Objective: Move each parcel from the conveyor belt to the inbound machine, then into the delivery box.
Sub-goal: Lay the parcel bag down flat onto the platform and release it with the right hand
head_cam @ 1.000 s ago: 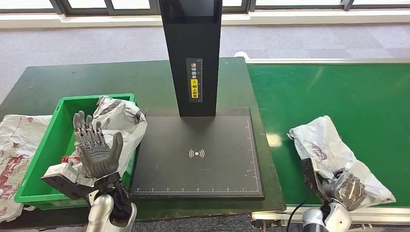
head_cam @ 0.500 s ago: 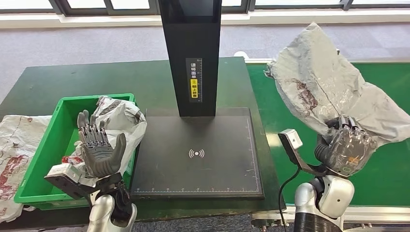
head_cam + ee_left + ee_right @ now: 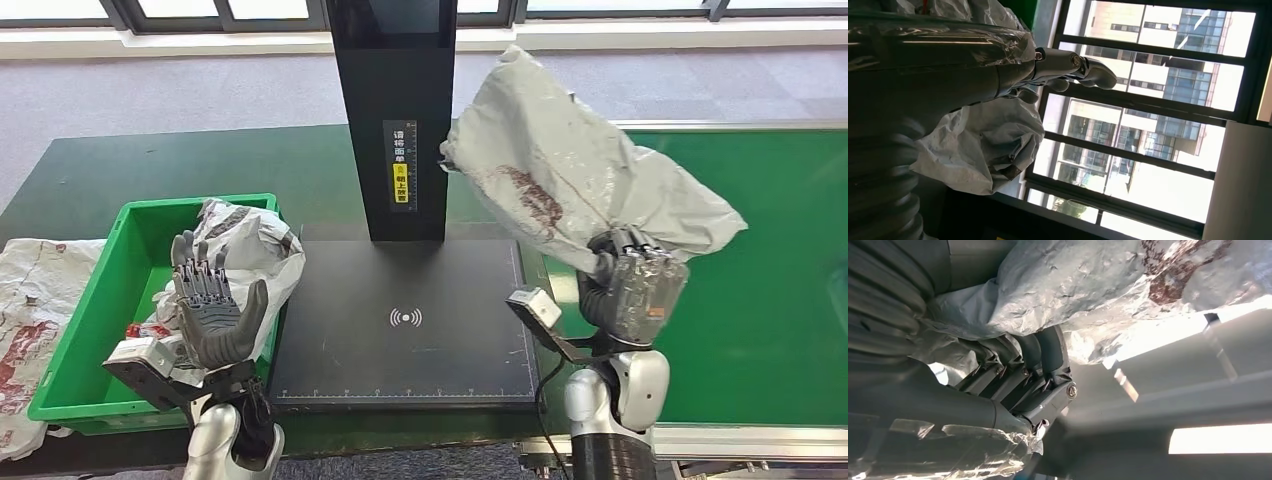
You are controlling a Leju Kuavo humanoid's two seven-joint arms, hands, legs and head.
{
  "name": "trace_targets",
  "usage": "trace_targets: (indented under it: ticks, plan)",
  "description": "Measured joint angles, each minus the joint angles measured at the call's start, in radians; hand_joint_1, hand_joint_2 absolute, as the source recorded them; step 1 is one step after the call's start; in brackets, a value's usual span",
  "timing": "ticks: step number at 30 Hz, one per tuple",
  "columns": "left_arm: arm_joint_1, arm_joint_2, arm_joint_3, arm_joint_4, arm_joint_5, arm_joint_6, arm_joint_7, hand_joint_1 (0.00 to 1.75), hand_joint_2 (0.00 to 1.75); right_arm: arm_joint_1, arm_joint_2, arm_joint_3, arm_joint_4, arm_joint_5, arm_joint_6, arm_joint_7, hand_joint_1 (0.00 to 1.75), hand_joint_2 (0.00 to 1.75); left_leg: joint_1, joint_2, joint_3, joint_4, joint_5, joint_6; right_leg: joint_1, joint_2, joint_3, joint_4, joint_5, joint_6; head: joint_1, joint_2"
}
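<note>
The right hand (image 3: 634, 290) grips a crumpled grey parcel (image 3: 570, 180) held high between the belt (image 3: 780, 230) and the scanner plate (image 3: 410, 320), likely to clear its edge, while the left hand (image 3: 210, 310) waits, fingers spread and holding nothing, by the green box (image 3: 95, 300).

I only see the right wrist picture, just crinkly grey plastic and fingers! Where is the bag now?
Observer: The right hand holds the bag up in the air, over the line between the belt and the scanner plate.
Operator: Is the other hand busy too?
Observer: No, the left hand is open, beside the green box.
Operator: Is the box empty?
Observer: No, another bag lies in it.
</note>
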Motion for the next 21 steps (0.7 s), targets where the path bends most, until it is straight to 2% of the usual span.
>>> trace_targets:
  ticks: [6,21]
  plan:
    - [-0.001,0.0,0.006,0.015,-0.001,-0.022,0.0,0.0,1.75,-0.01,-0.001,0.093,0.118,-0.024,0.035,-0.014,1.75,1.75,0.0,-0.001,0.0,0.0,0.0,0.0,0.0,0.0,0.0,0.0,0.0,0.0,0.0,0.0]
    - [-0.002,0.0,0.017,0.028,-0.002,-0.032,0.0,0.0,1.75,-0.021,-0.002,0.151,0.231,-0.003,0.139,0.029,1.75,1.75,0.0,0.0,0.0,0.0,0.0,0.0,0.0,0.0,-0.001,0.0,0.0,0.0,0.0,0.0]
